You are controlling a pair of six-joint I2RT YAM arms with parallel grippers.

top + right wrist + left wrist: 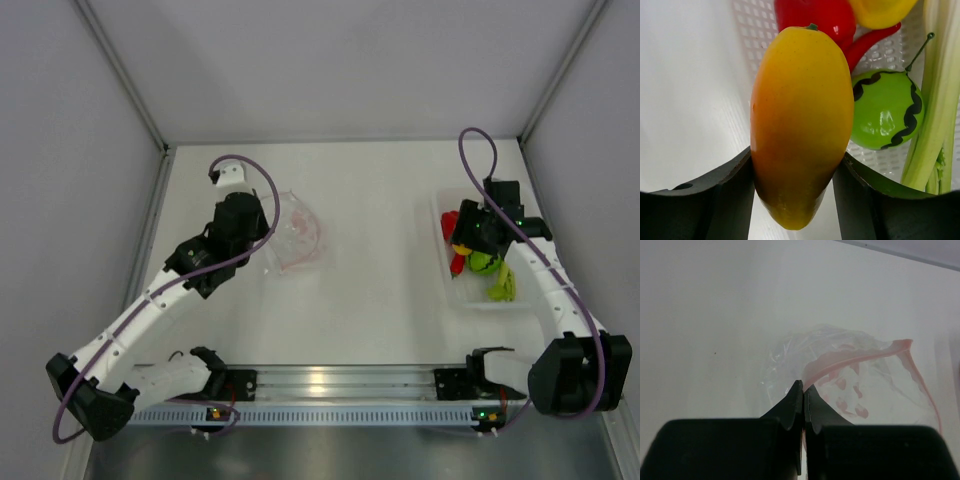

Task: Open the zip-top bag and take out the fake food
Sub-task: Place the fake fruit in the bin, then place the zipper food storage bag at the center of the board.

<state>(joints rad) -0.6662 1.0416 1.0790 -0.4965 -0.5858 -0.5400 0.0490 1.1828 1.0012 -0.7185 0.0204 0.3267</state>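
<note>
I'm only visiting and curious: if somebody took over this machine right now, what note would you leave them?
Left claw: shut, tips pinching the zip-top bag edge.
Right claw: shut on a yellow-orange piece, at the white tray.
Bag: hanging open from the left claw, no food showing inside.
In the tray: red pepper, chili, green ball, pale stalk.
Done: bag opened, apparently emptied.
Left: probably set the held piece in the tray and let go.
</note>
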